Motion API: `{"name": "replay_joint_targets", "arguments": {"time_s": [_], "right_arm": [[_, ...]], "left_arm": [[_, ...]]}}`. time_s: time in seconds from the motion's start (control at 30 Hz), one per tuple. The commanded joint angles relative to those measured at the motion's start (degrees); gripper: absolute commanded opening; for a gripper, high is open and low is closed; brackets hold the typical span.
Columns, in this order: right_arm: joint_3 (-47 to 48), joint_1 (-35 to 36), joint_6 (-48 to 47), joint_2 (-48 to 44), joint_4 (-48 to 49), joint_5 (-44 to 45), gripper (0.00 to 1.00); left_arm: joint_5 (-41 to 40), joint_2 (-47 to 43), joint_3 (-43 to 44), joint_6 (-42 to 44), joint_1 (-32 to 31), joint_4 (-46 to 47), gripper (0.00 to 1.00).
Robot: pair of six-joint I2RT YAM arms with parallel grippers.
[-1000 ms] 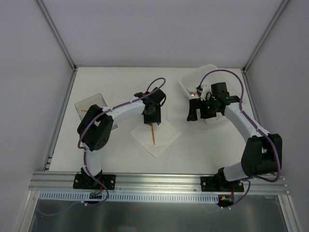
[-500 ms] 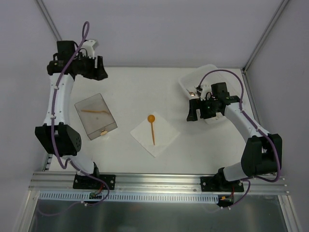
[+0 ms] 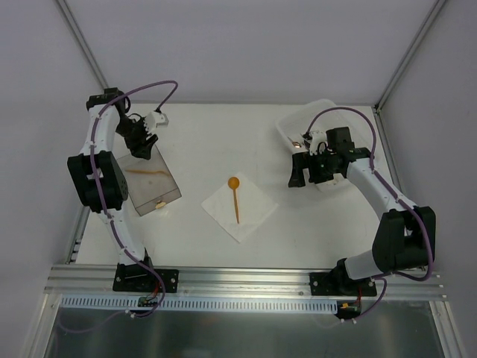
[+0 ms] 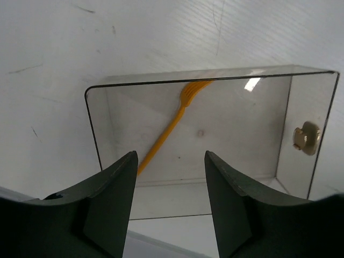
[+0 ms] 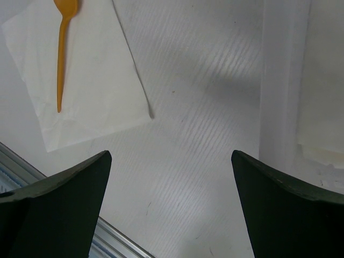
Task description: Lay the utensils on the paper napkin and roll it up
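The white paper napkin (image 3: 250,212) lies at the table's middle with an orange spoon (image 3: 235,195) on it. An orange fork (image 3: 145,171) lies inside the smoky clear box (image 3: 168,195) at the left. My left gripper (image 3: 141,148) hangs open and empty over the box's far end. In the left wrist view the fork (image 4: 172,126) shows in the box (image 4: 242,134) beyond the open gripper (image 4: 171,180). My right gripper (image 3: 305,177) is open and empty, right of the napkin. The right wrist view shows the napkin (image 5: 102,80) and spoon (image 5: 62,54) ahead of the gripper (image 5: 171,164).
A translucent white plastic tray (image 3: 294,123) stands at the back right under the right arm; its edge shows in the right wrist view (image 5: 279,80). A small beige knob is fixed to the near end wall of the smoky box. Frame posts and walls enclose the table.
The left gripper left the spoon on the napkin, swung up to the far left, and has now come down over the smoky box. The right arm has not moved.
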Motion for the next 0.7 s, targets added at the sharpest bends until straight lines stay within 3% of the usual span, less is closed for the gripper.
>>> {"name": "replay_joint_targets", "arguments": {"time_s": [0.0, 0.23, 0.67], "right_arm": [[0.96, -0.48, -0.86, 0.34, -0.76, -0.76, 0.99], [0.87, -0.74, -0.86, 1.31, -0.85, -0.41, 0.99], [0.60, -2.24, -1.39, 2.45, -1.55, -0.58, 0.99]], "left_arm": [[-1.76, 0.88, -0.99, 16.08, -0.59, -2.99, 0.53], [-5.10, 4.30, -3.63, 27.94, -1.38, 1.58, 0.52], [-8.89, 7.30, -7.50, 32.53, -1.03, 4.75, 0.54]]}}
